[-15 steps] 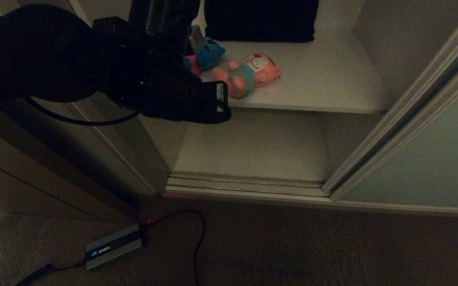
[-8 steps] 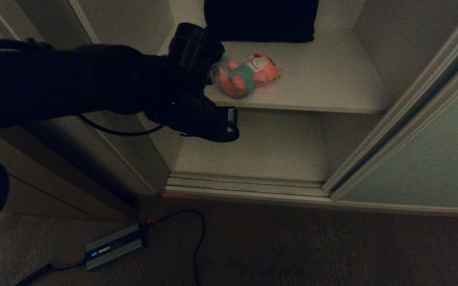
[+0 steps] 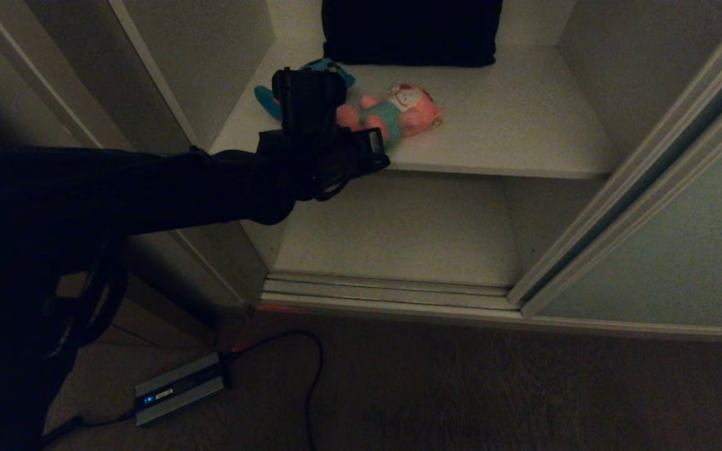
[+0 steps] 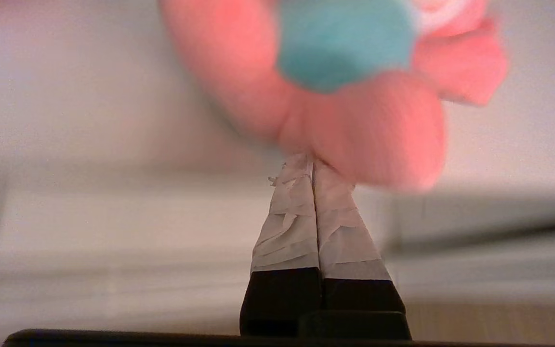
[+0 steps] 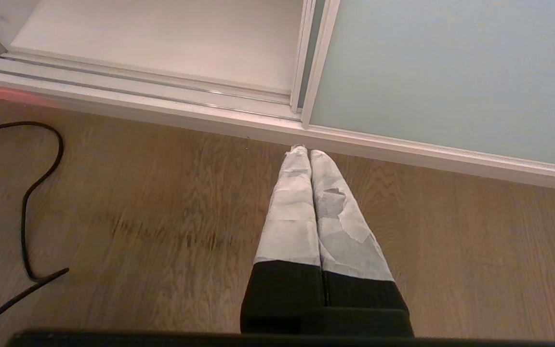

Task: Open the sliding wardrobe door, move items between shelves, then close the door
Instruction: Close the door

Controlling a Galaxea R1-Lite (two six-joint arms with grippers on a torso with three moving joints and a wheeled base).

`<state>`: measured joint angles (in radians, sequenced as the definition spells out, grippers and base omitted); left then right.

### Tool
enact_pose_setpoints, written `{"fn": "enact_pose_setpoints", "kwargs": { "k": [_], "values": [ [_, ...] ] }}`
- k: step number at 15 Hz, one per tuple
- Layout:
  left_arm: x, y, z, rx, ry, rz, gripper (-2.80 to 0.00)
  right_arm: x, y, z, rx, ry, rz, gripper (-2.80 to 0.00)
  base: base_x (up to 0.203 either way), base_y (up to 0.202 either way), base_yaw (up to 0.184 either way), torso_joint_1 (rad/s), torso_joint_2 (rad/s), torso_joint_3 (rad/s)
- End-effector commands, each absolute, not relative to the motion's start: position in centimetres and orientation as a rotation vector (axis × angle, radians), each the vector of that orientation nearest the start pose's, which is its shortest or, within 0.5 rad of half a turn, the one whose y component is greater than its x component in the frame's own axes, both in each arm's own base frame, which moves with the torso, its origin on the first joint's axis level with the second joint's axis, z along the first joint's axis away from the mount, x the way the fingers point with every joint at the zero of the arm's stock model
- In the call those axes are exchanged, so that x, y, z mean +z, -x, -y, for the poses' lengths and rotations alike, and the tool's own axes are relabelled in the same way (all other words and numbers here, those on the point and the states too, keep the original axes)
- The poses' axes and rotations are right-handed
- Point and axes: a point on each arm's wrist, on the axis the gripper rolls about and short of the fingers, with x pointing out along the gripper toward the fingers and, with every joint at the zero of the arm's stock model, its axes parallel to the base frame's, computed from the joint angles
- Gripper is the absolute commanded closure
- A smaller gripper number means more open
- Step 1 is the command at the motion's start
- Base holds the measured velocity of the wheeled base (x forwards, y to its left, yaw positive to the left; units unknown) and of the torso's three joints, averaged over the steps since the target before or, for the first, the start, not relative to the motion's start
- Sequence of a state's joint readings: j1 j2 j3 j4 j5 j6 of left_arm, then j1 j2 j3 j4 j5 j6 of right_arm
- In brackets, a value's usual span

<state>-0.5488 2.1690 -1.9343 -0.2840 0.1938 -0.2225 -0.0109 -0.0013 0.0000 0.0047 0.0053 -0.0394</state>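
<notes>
The pink toy (image 3: 398,113) lay on the upper shelf (image 3: 511,125) near its front edge, the teal toy (image 3: 267,99) beside it toward the left wall. My left gripper (image 4: 312,166) was fully closed, holding nothing, its tips at the pink toy's legs. The door (image 3: 668,250) stood open at right. My right gripper (image 5: 305,153) hung closed over the floor (image 5: 162,217).

Dim head view, blurred left wrist view
</notes>
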Motion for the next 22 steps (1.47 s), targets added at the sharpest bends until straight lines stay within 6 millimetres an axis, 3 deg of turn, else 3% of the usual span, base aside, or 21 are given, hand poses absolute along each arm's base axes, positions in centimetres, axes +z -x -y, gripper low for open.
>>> {"fn": "enact_pose_setpoints", "kwargs": {
  "k": [1, 6, 9, 12, 14, 17, 18, 22],
  "values": [
    [28.7, -40.0, 23.7, -0.368, 0.249, 0.112, 0.00, 7.4, 2.3, 0.0, -0.004, 0.040, -0.009, 0.00, 0.000, 0.000, 0.000, 0.000, 0.00, 0.000],
    [27.2, -41.2, 24.4, -0.379, 0.251, 0.182, 0.00, 7.4, 2.3, 0.0, -0.004, 0.040, -0.008, 0.00, 0.000, 0.000, 0.000, 0.000, 0.00, 0.000],
    [28.4, -40.6, 24.6, -0.388, 0.239, 0.295, 0.00, 7.4, 2.2, 0.0, -0.004, 0.040, -0.009, 0.00, 0.000, 0.000, 0.000, 0.000, 0.00, 0.000],
    [28.0, -40.5, 25.3, -0.410, 0.242, 0.299, 0.00, 7.4, 2.2, 0.0, -0.004, 0.040, -0.009, 0.00, 0.000, 0.000, 0.000, 0.000, 0.00, 0.000],
    [26.3, -40.9, 26.6, -0.484, 0.206, 0.295, 0.00, 7.4, 2.2, 0.0, -0.004, 0.040, -0.009, 0.00, 0.000, 0.000, 0.000, 0.000, 0.00, 0.000],
    [27.5, -40.1, 26.7, -0.491, 0.216, 0.346, 0.00, 7.4, 2.3, 0.0, -0.004, 0.040, -0.008, 0.00, 0.000, 0.000, 0.000, 0.000, 0.00, 0.000],
    [28.7, -39.3, 26.5, -0.501, 0.225, 0.363, 0.00, 7.4, 2.3, 0.0, -0.004, 0.040, -0.008, 0.00, 0.000, 0.000, 0.000, 0.000, 0.00, 0.000],
    [29.5, -36.5, 27.9, -0.531, 0.225, 0.311, 0.00, 7.4, 2.3, 0.0, -0.004, 0.040, -0.008, 0.00, 0.000, 0.000, 0.000, 0.000, 0.00, 0.000]
  ]
}}
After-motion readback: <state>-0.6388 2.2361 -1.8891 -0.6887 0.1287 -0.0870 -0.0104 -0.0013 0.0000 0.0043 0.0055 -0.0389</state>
